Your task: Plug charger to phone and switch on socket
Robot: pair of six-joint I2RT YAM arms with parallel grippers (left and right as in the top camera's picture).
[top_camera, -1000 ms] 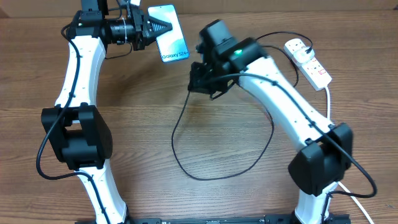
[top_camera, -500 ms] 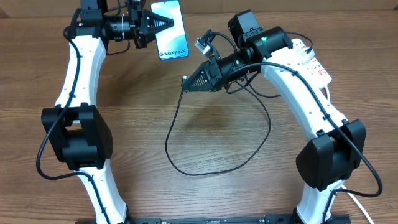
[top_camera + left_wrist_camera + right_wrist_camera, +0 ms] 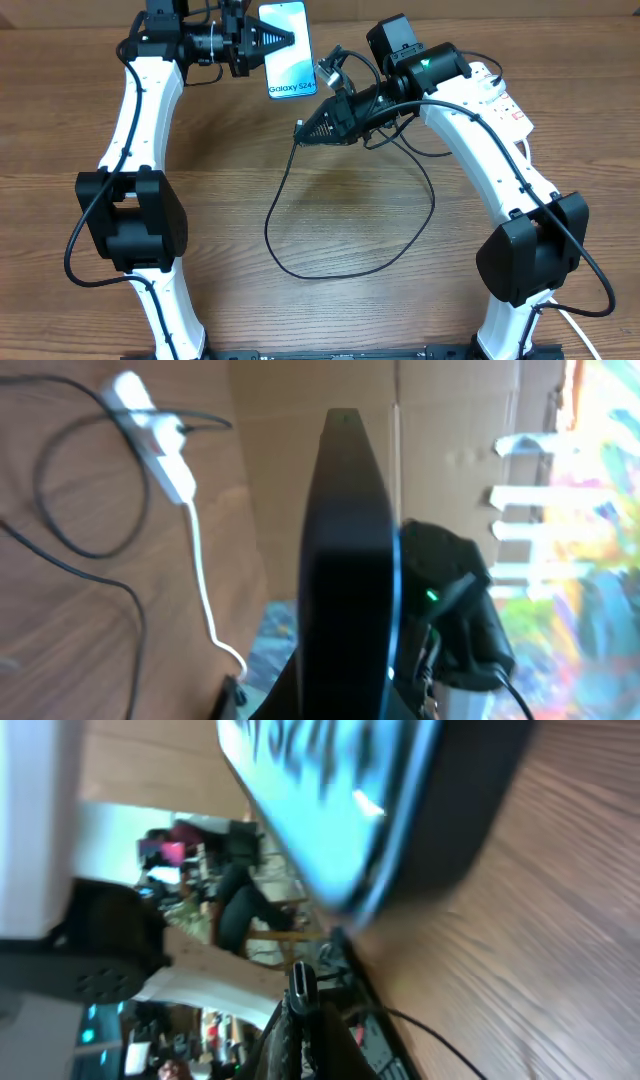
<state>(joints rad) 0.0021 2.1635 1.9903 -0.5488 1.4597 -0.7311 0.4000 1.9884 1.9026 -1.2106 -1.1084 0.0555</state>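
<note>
Black-edged phone (image 3: 290,75) is up at 12 o'clock, clamped in your left gripper (image 3: 284,38). At its 5 o'clock, your right gripper (image 3: 302,134) pinches the charger (image 3: 272,205) tip. Square it to the phone's end and push straight and slow. The socket (image 3: 512,110) waits at 2 o'clock.

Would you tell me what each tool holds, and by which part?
Left tool: the phone, by one long side. Right tool: the charger, near its connector tip.

"Galaxy S24" in dark letters on the phone (image 3: 285,48) screen, overhead view
</note>
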